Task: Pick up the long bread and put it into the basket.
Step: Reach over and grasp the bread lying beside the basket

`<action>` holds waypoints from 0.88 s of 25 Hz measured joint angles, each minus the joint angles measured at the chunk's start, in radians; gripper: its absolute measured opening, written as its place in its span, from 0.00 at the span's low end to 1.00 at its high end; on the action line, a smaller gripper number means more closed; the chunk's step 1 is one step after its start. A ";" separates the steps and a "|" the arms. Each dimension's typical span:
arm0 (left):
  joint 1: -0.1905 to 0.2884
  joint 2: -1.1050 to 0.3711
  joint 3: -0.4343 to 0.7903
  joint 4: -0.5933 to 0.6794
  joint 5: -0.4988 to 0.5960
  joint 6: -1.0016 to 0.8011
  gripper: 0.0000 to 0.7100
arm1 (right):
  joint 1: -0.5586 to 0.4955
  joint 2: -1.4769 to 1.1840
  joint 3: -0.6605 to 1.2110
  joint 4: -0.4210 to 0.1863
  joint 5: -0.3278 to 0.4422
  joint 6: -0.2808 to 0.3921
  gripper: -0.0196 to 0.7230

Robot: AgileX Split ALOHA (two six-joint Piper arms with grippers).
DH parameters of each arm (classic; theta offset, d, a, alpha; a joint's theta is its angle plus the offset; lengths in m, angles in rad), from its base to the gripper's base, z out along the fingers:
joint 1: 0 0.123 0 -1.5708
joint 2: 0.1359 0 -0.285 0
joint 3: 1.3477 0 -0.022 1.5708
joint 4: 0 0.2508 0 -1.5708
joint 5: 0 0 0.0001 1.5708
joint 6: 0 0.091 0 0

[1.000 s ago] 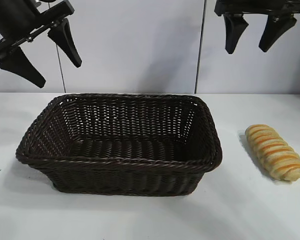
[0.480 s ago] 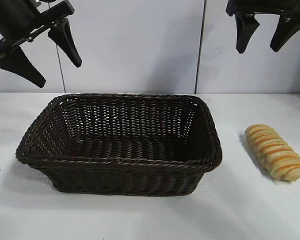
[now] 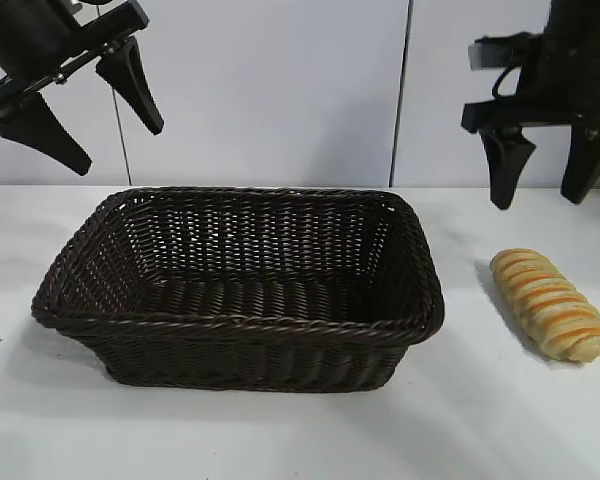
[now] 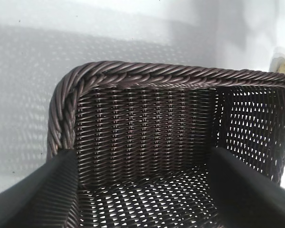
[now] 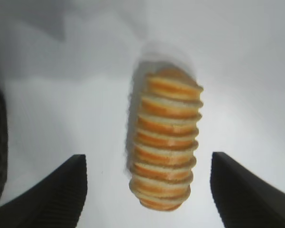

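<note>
Bread point(image 3: 551, 317) is seen lying flat on the white table point(image 3: 500, 420), to the right of the basket point(image 3: 238, 290) in the exterior view, apart from it and untouched. Its long axis is angled, with the far end nearer the basket and the near end farther right. Orange and pale cross stripes are visible along its top.

Right gripper point(image 3: 546, 197) is positioned above the bread's far end, clear of it, with a gap to the table. It is pointed straight down from a vertical wrist. Fingers are spread wide, nothing between them. In the right wrist view the bread point(image 5: 165, 139) is framed between the two dark fingertips point(image 5: 47, 194), roughly centred, lengthwise along the gap, not contacted by either. A strip of basket wall is caught at that view's edge.

Left gripper point(image 3: 80, 115) is held high over the table at the exterior view's upper left, beyond the basket's left end. It is tilted down and inward toward the basket. Fingers are apart, nothing held. In the left wrist view the basket's braided rim point(image 4: 171, 73) and a rounded corner are seen below, with the inner wall and open-weave floor in frame between the fingertips point(image 4: 35, 190). A sliver of bread shows past the far rim.

Basket is set upright on the table, centre-left, with nothing seen inside.
</note>
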 joint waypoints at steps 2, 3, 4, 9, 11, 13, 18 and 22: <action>0.000 0.000 0.000 0.000 0.000 0.000 0.78 | 0.000 0.000 0.041 -0.002 -0.042 0.000 0.74; 0.000 0.000 0.000 0.000 0.000 0.000 0.78 | 0.000 0.000 0.062 -0.003 -0.065 0.000 0.74; 0.000 0.000 0.000 0.000 0.000 0.000 0.78 | 0.000 0.000 0.078 -0.003 -0.088 0.000 0.74; 0.000 0.000 0.000 0.000 0.000 0.000 0.78 | 0.000 0.000 0.150 -0.013 -0.164 0.000 0.74; 0.000 0.000 0.000 0.000 0.000 0.000 0.78 | 0.000 0.000 0.168 -0.015 -0.191 0.003 0.74; 0.000 0.000 0.000 0.000 0.000 0.000 0.78 | 0.000 0.000 0.178 -0.022 -0.207 0.013 0.74; 0.000 0.000 0.000 0.000 0.001 0.000 0.78 | 0.000 0.000 0.181 -0.046 -0.231 0.040 0.71; 0.000 0.000 0.000 0.000 0.001 0.000 0.78 | 0.000 0.000 0.181 -0.068 -0.237 0.057 0.62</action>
